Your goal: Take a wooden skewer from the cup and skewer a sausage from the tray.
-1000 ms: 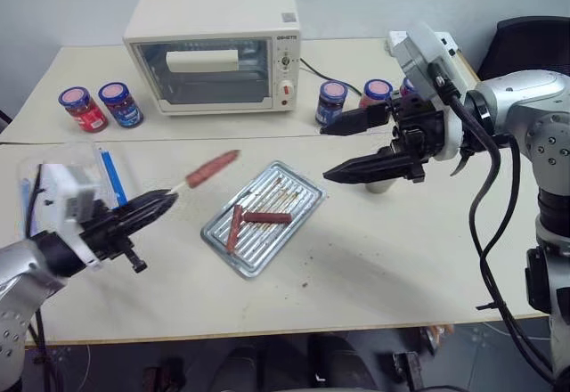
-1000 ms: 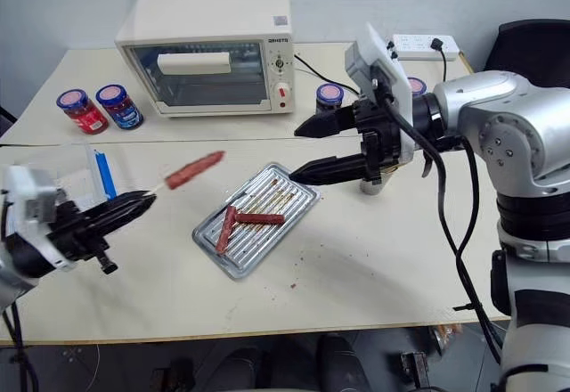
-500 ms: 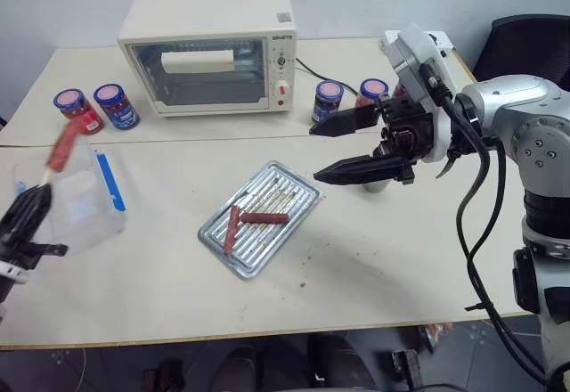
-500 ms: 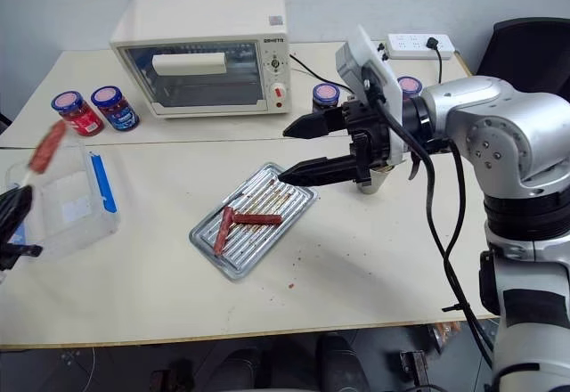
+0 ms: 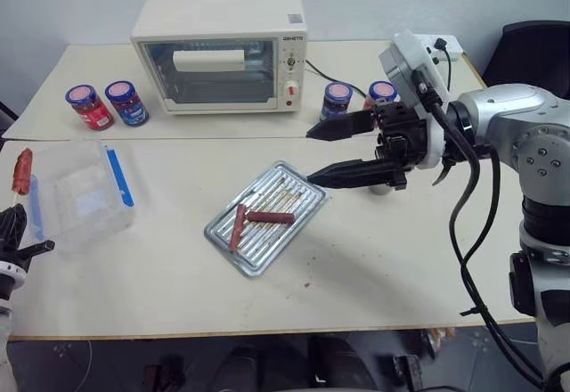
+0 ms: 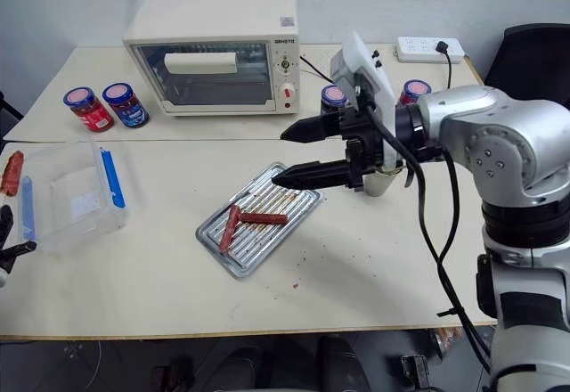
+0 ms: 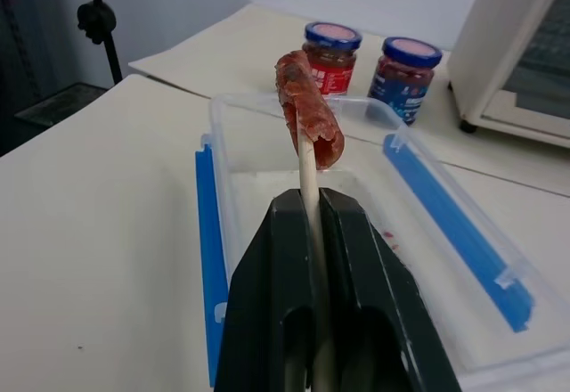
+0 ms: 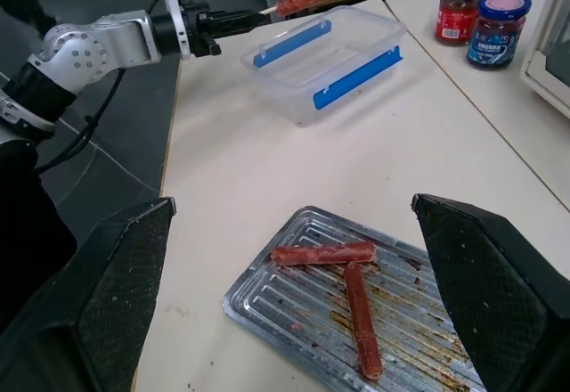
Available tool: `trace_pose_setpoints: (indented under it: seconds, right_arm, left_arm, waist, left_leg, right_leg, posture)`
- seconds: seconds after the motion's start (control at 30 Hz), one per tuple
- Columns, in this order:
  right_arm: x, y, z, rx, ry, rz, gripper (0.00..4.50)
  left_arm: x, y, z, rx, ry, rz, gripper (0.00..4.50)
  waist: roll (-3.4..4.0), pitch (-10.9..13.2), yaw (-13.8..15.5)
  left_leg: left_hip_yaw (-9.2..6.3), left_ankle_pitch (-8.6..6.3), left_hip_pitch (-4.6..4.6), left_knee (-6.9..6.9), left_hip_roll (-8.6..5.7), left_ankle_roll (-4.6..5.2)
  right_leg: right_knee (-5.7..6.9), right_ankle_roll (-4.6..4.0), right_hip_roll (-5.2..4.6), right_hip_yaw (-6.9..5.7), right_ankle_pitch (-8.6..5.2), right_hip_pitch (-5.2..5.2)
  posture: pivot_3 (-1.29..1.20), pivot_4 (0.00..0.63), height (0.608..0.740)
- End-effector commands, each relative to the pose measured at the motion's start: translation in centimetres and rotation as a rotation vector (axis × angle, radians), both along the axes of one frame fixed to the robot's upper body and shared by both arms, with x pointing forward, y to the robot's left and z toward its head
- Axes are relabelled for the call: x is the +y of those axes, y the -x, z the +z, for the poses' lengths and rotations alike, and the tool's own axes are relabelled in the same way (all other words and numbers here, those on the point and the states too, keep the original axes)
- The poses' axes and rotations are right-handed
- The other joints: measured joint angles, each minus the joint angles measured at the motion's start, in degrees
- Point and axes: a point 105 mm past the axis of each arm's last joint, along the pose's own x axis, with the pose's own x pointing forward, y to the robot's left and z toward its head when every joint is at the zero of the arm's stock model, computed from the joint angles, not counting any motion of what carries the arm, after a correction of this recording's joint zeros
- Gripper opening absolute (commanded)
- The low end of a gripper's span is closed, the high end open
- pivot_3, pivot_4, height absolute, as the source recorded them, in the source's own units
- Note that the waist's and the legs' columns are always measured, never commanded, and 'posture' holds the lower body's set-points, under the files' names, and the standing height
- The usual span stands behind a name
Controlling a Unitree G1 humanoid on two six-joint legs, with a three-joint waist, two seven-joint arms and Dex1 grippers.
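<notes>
Left pincer (image 7: 313, 232): clamped on the wooden skewer (image 7: 308, 171), sausage (image 7: 308, 109) impaled at its tip, held over the clear box (image 5: 76, 194). Tray (image 5: 298, 223): mid-surface, carrying two sausages. Right pincer (image 5: 325, 153): jaws wide apart, empty, above the tray's far corner. Cup (image 6: 381, 181): behind the right pincer.

The cup (image 6: 378, 181) is mostly hidden behind the right tool (image 6: 298, 152), so we can't see if any sticks are in it. In the head views the left tool (image 5: 11, 224) is cut off by the picture's edge and only a short piece of the wooden skewer (image 7: 308, 171) shows there. In the left wrist view the stick's lower end disappears between the pinched fingers (image 7: 267, 321). Jar labels are too small for us to read.
</notes>
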Motion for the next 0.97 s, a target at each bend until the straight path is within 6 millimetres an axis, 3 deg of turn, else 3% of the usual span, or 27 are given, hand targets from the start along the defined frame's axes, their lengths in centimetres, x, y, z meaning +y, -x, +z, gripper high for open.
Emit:
trace_pose_setpoints:
  seconds: [0.03,0.07,0.27,0.4,0.53,0.77,0.97]
  right_arm:
    - [-0.1,0.7,1.1,-0.042,-0.032,0.003,4.46]
    - [-0.1,0.7,1.1,-0.043,-0.035,-0.001,4.46]
    - [-0.2,0.6,0.9,-0.037,-0.048,-0.025,4.50]
    - [-0.4,0.4,0.7,-0.037,-0.055,-0.042,4.50]
    - [-0.8,0.2,0.6,-0.039,-0.054,-0.055,4.50]
    - [-1.3,-0.4,0.3,-0.032,-0.035,-0.064,4.50]
    - [-1.5,-1.0,-0.4,-0.018,-0.020,-0.068,4.50]
  left_arm:
    - [-0.3,-0.9,0.4,0.014,-0.038,-0.023,0.00]
    - [-0.4,-1.2,0.4,0.019,-0.039,-0.030,0.00]
    - [-0.2,-1.0,2.1,-0.030,-0.047,-0.052,1.36]
    - [-0.6,1.7,3.6,-0.069,-0.055,-0.105,1.36]
    - [-1.4,6.2,4.9,-0.058,-0.095,-0.171,1.36]
    - [-1.1,12.8,5.1,0.072,-0.113,-0.209,1.36]
    - [-1.2,14.4,5.0,0.111,-0.112,-0.220,1.36]
  waist:
    - [-0.01,0.0,0.0]
    - [-0.01,0.0,-0.1]
    - [-0.01,0.0,-0.3]
    - [-0.04,0.0,-0.5]
    - [-0.08,0.0,-0.7]
    - [-0.04,0.0,-0.7]
    - [-0.01,0.1,-0.2]
  left_leg:
    - [0.01,0.00,0.00,0.00,-0.01,0.01]
    - [0.01,-0.01,0.00,0.00,-0.02,0.02]
    - [0.02,-0.02,0.00,-0.04,0.01,0.00]
    - [0.03,-0.04,0.00,-0.05,0.01,0.01]
    - [0.02,-0.04,-0.01,-0.07,0.03,0.01]
    - [0.03,-0.06,0.05,-0.07,0.04,0.04]
    - [0.02,-0.08,0.12,-0.08,0.03,0.08]
  right_leg:
    - [-0.01,0.00,-0.01,0.02,0.00,0.00]
    - [0.00,0.00,-0.02,0.02,0.00,0.00]
    - [-0.01,0.00,0.00,0.00,0.00,-0.02]
    - [-0.01,0.00,-0.01,0.02,0.00,-0.02]
    - [-0.07,0.00,-0.02,0.01,0.00,-0.01]
    - [-0.13,-0.05,-0.03,0.02,-0.03,0.05]
    - [-0.19,-0.07,-0.05,0.00,-0.04,0.15]
  posture:
    - [0.00,0.150,0.740]
    - [0.00,0.150,0.740]
    - [0.00,0.150,0.740]
    - [0.00,0.150,0.740]
    - [0.00,0.150,0.740]
    - [0.00,0.150,0.740]
    - [0.00,0.150,0.740]
